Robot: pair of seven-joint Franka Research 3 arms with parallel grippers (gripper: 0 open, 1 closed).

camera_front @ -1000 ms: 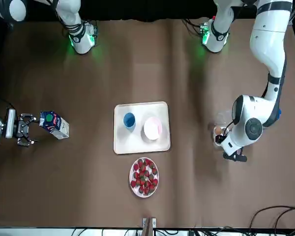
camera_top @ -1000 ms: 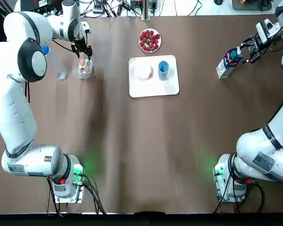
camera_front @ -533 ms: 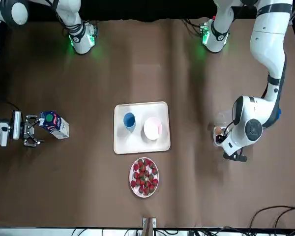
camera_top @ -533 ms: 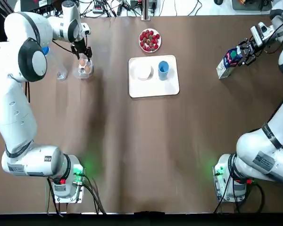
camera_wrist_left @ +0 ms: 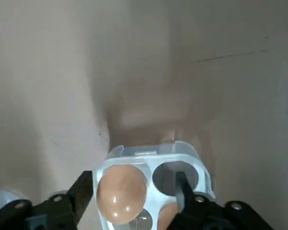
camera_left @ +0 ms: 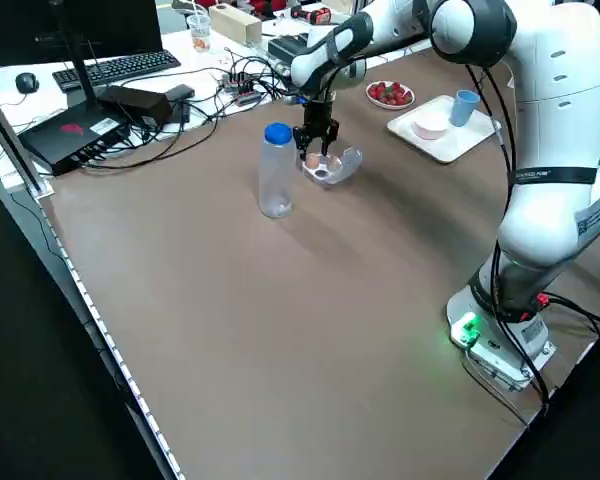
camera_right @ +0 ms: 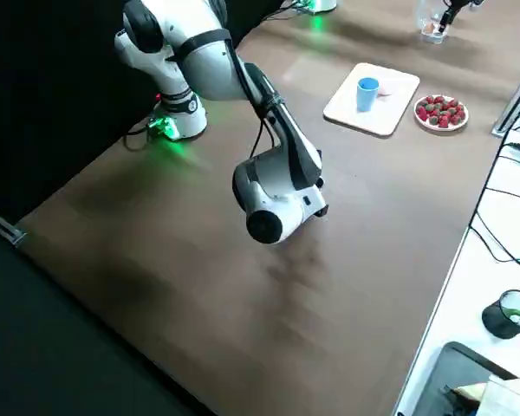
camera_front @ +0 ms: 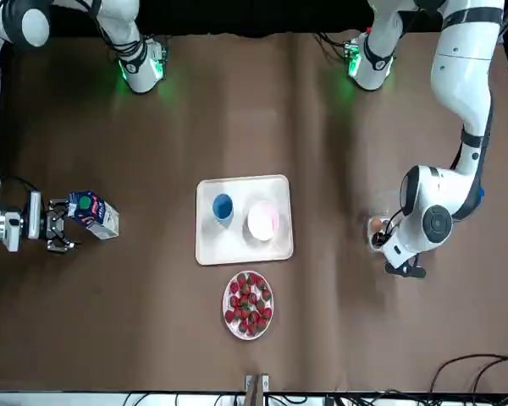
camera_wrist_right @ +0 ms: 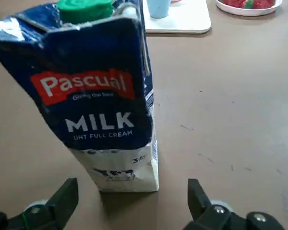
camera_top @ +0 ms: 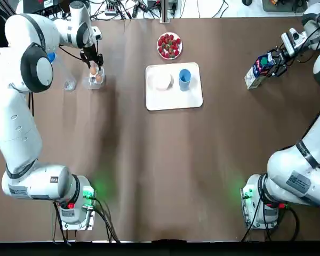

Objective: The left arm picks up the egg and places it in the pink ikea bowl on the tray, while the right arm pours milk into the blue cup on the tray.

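Observation:
A brown egg (camera_wrist_left: pixel 121 191) sits in a clear plastic egg carton (camera_top: pixel 95 79) at the far left of the table. My left gripper (camera_top: pixel 92 65) hangs over that carton, open, its fingers (camera_wrist_left: pixel 84 189) straddling the egg and an empty cell without touching it. The blue milk carton (camera_top: pixel 258 69) with a green cap stands upright at the far right. My right gripper (camera_top: pixel 276 60) is open, level with the carton's base, one finger on each side of it. The pink bowl (camera_top: pixel 162 81) and the blue cup (camera_top: pixel 184 77) stand side by side on the white tray (camera_top: pixel 173 100).
A plate of strawberries (camera_top: pixel 169 45) lies just beyond the tray. A clear bottle (camera_left: pixel 275 170) with a blue cap stands beside the egg carton, on the side away from the tray. Cables and a keyboard lie past the table's far edge.
My right gripper has moved in toward the milk carton until its fingers flank it. My left gripper has shifted slightly over the egg carton.

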